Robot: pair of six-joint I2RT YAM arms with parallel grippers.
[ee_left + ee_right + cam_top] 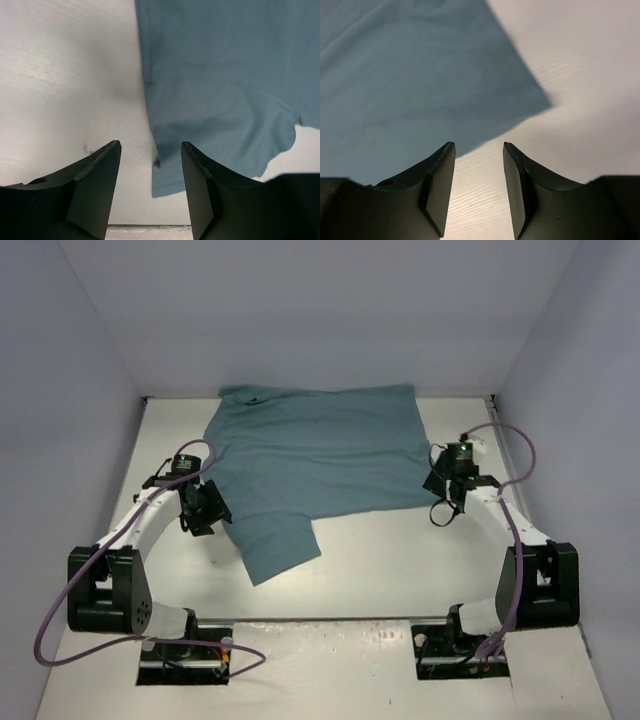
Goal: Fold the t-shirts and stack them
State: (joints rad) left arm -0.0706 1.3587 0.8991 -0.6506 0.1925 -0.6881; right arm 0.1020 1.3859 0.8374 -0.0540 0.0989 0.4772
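Observation:
A plain teal t-shirt [315,455] lies spread flat on the white table [400,560], and one sleeve [280,545] sticks out toward the near side. My left gripper [208,508] hovers at the shirt's left edge beside that sleeve. In the left wrist view the gripper [151,145] is open, with the edge of the t-shirt [225,75] lying on the table below the gap. My right gripper [445,498] sits by the shirt's near right corner. In the right wrist view it [479,145] is open over bare table, with the hem of the t-shirt [420,75] just ahead.
Pale walls [80,390] close the table in at the left, back and right. The shirt's far edge lies against the back wall. Purple cables [60,625] loop off both arms near their bases [185,640].

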